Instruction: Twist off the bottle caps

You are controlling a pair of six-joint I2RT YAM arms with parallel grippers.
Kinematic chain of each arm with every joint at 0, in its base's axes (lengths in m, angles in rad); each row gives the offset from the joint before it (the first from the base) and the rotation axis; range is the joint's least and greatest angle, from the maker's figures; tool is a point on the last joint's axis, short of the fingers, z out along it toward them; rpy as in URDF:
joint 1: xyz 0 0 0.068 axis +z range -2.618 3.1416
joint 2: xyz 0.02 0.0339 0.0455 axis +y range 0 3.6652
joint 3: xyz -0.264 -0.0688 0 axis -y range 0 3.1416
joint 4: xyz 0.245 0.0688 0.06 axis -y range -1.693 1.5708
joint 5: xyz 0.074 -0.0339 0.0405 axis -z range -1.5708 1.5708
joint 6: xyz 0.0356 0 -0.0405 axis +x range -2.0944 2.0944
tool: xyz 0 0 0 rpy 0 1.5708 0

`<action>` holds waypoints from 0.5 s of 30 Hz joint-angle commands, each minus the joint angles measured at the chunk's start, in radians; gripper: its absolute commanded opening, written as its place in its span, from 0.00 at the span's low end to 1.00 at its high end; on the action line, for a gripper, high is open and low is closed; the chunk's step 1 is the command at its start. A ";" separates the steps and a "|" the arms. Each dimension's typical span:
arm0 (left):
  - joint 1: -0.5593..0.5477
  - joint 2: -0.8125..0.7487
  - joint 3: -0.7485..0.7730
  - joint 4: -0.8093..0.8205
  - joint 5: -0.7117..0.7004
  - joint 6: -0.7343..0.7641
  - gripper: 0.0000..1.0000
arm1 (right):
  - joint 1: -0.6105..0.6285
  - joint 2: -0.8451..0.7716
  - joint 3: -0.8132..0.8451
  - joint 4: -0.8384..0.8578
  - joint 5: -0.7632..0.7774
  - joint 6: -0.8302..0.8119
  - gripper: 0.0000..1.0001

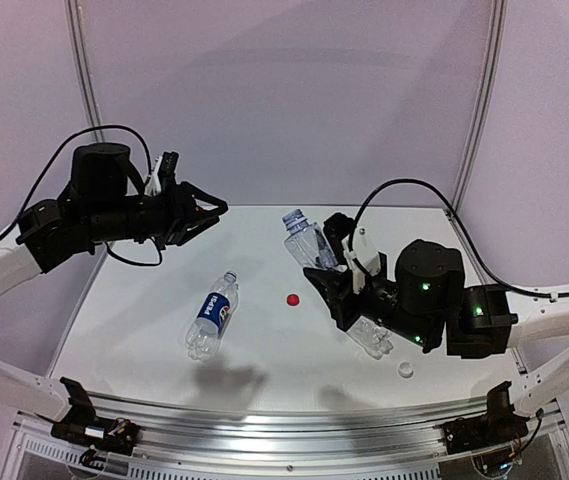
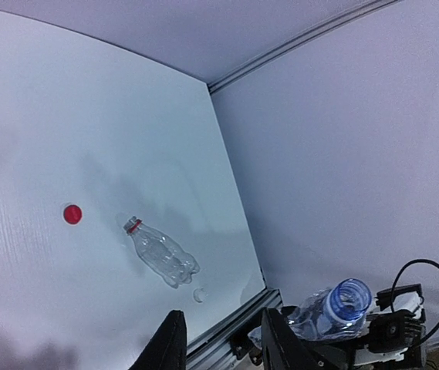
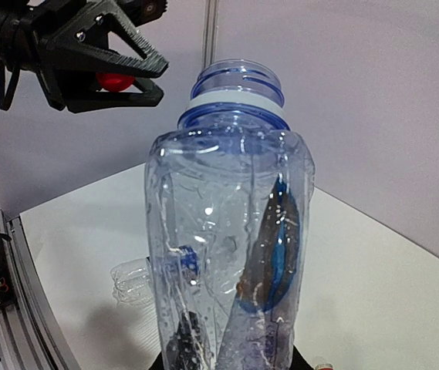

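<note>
My right gripper (image 1: 322, 272) is shut on a clear ribbed bottle (image 1: 302, 240) and holds it above the table, its open neck toward the left arm. The bottle fills the right wrist view (image 3: 227, 231) and shows in the left wrist view (image 2: 331, 310). My left gripper (image 1: 220, 213) is raised at the left. In the right wrist view the left gripper (image 3: 160, 81) holds a red cap (image 3: 115, 81) between its fingers. A Pepsi bottle (image 1: 212, 315) lies on the table. A second red cap (image 1: 292, 299) lies loose at the middle. Another clear bottle (image 1: 369, 338) lies under the right arm, with a whitish cap (image 1: 405, 370) beside it.
The white table (image 1: 264, 350) ends in a metal rail (image 1: 294, 420) at the near edge. Grey walls stand behind and to both sides. In the left wrist view the lying clear bottle (image 2: 157, 253) has a red ring at its neck, near the table's edge.
</note>
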 commanded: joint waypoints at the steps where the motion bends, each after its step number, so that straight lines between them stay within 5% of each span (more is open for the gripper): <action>1: 0.024 0.016 -0.005 -0.117 -0.031 0.089 0.32 | 0.007 -0.046 -0.043 -0.041 0.053 0.065 0.00; 15: -0.028 0.430 0.132 -0.265 -0.201 0.314 0.24 | 0.007 -0.171 -0.109 -0.131 0.131 0.153 0.00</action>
